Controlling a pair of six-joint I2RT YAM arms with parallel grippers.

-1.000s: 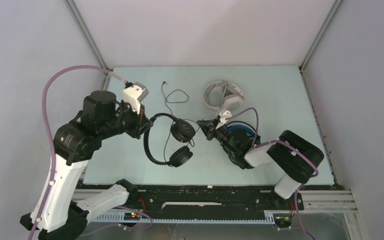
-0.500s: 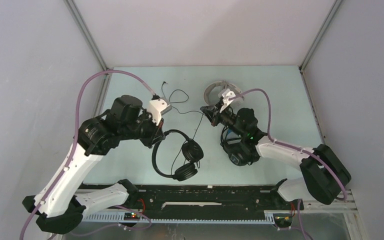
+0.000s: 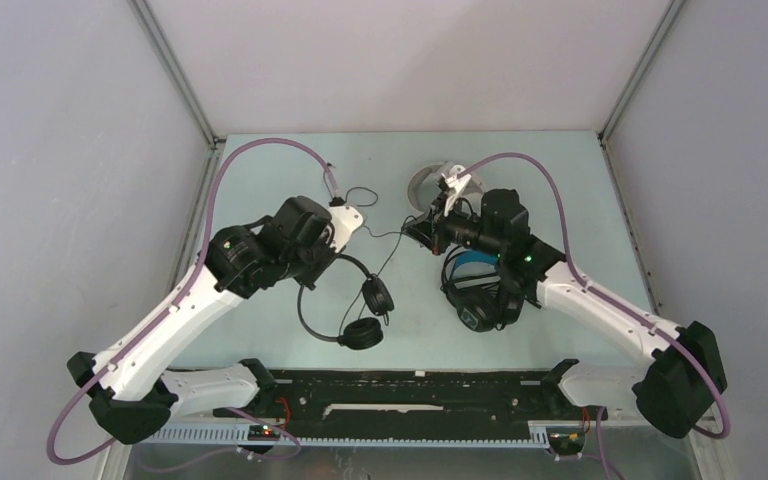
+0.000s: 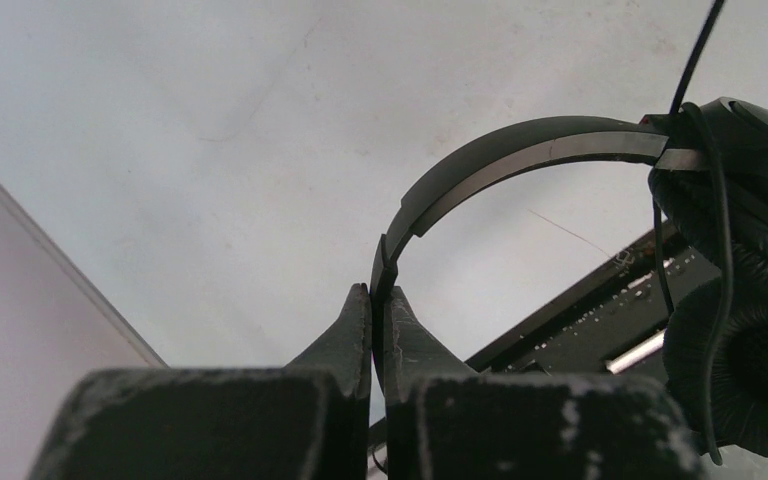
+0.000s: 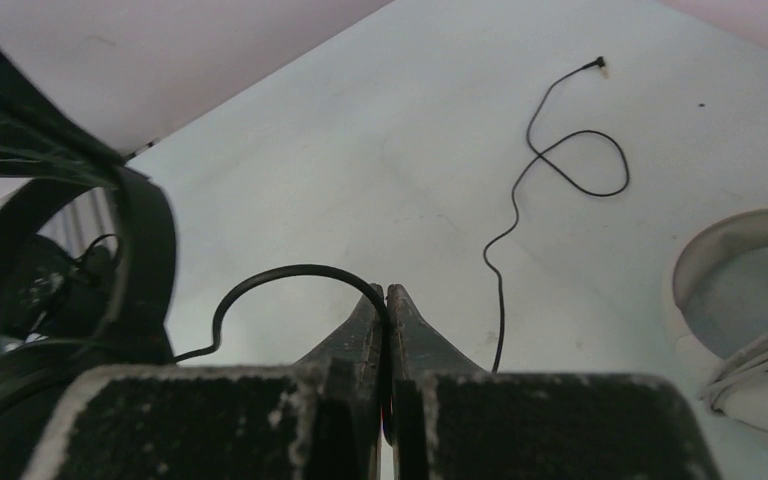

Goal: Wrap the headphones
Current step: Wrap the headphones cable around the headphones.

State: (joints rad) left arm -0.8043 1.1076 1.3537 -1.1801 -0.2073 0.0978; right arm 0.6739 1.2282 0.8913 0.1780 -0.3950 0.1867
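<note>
The slim black headphones (image 3: 345, 305) hang from my left gripper (image 3: 312, 272), which is shut on the headband (image 4: 520, 150). Their ear cups (image 4: 750, 300) dangle close together, with the thin black cable (image 3: 385, 250) trailing past them. My right gripper (image 3: 415, 232) is shut on that cable (image 5: 280, 270) in a small arch at the fingertips. The rest of the cable lies looped on the table (image 5: 570, 165), ending at the plug (image 5: 600, 63). The bulky black headphones with blue accents (image 3: 475, 295) lie under my right arm. The white-grey headphones (image 3: 425, 185) sit behind it, partly hidden.
The pale green table (image 3: 580, 200) is bounded by grey walls with metal corner posts (image 3: 175, 70). A black rail with electronics (image 3: 410, 385) runs along the near edge. The purple hoses (image 3: 260, 150) of both arms arch over the table.
My left arm has lowered the slim headphones. My right arm has stretched out and moved back with the cable, uncovering more of the bulky black pair.
</note>
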